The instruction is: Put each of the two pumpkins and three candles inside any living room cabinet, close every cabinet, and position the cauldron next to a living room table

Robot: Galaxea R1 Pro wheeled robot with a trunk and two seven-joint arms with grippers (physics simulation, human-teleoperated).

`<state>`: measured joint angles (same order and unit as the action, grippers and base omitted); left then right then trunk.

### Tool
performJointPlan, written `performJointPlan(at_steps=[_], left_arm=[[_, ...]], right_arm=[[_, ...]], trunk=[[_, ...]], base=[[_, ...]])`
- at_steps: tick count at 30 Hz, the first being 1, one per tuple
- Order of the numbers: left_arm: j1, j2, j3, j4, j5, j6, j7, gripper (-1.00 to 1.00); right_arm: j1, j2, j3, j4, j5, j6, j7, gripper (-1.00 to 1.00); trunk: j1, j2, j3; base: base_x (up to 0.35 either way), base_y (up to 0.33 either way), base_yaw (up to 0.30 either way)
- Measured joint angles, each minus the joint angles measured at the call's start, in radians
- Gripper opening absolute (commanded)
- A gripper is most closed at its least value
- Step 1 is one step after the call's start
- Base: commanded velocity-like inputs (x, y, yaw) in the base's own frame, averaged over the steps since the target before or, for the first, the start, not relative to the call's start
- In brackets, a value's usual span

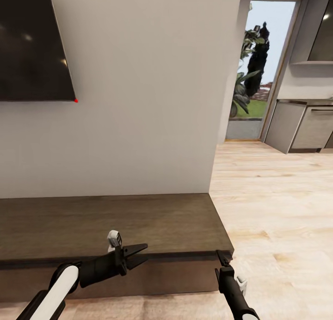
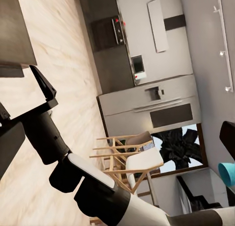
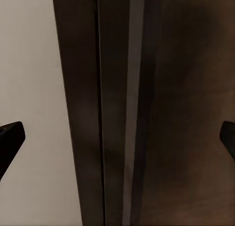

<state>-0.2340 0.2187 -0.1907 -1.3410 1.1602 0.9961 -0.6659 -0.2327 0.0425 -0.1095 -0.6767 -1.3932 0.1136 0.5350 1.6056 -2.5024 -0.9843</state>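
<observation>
The long low dark-brown cabinet (image 1: 115, 223) stands against the white wall, and its top is bare. My left gripper (image 1: 137, 255) hangs open over the cabinet's front edge with nothing between its fingers. At the cabinet's right front corner my right gripper (image 1: 224, 257) is also open and empty. In the right wrist view, its fingertips (image 3: 11, 137) spread wide on either side of the cabinet's dark edge (image 3: 117, 113). The left wrist view looks across at the right gripper (image 2: 43, 88) beside that corner (image 2: 14, 35). The pumpkins, candles and cauldron are out of view.
A dark TV (image 1: 32, 42) hangs on the wall above the cabinet. Pale wood floor (image 1: 277, 209) runs right of the cabinet towards a glass door (image 1: 263, 70) and grey kitchen units (image 1: 305, 126). Wooden chairs (image 2: 132, 162) and a fridge (image 2: 152, 103) stand further off.
</observation>
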Motion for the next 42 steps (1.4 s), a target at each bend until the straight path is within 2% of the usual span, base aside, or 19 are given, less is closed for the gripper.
performJointPlan(at_steps=[11, 15, 22, 25, 29, 38, 42], left_arm=[[0.0, 0.0, 0.0, 0.0, -0.001, -0.001, 0.0, 1.0], [0.0, 0.0, 0.0, 0.0, -0.001, -0.001, 0.0, 1.0], [0.0, 0.0, 0.0, -0.001, -0.001, 0.0, 0.0, 1.0], [0.0, 0.0, 0.0, -0.002, -0.002, -0.001, 0.0, 1.0], [0.0, 0.0, 0.0, -0.003, -0.001, -0.001, 0.0, 1.0], [0.0, 0.0, 0.0, -0.003, -0.002, -0.001, 0.0, 1.0], [0.0, -0.001, -0.001, -0.004, -0.001, -0.001, 0.0, 1.0]], right_arm=[[0.0, -0.002, 0.001, 0.0, 0.0, 0.001, 0.013, 1.0], [0.0, -0.002, 0.001, 0.0, 0.0, 0.002, 0.029, 1.0], [0.0, -0.002, 0.001, 0.0, 0.0, 0.003, 0.049, 1.0], [0.0, -0.002, 0.001, 0.0, 0.0, 0.003, 0.05, 1.0], [0.0, -0.002, 0.001, -0.001, 0.002, 0.003, 0.051, 1.0], [0.0, -0.002, 0.003, -0.003, 0.005, 0.002, 0.054, 1.0], [0.0, -0.002, 0.004, -0.003, 0.006, 0.001, 0.085, 1.0]], trunk=[[0.0, 0.0, 0.0], [0.002, -0.001, -0.015], [0.002, -0.001, -0.015], [0.003, -0.002, -0.027], [0.003, -0.002, -0.027], [0.007, -0.004, -0.062], [0.007, -0.004, -0.062]], base=[[0.001, -0.001, 0.0], [0.0, 0.0, 0.0], [0.0, 0.0, 0.0], [0.0, 0.0, 0.0], [0.0, 0.0, 0.0], [0.0, 0.0, 0.0], [0.0, 0.0, 0.0]])
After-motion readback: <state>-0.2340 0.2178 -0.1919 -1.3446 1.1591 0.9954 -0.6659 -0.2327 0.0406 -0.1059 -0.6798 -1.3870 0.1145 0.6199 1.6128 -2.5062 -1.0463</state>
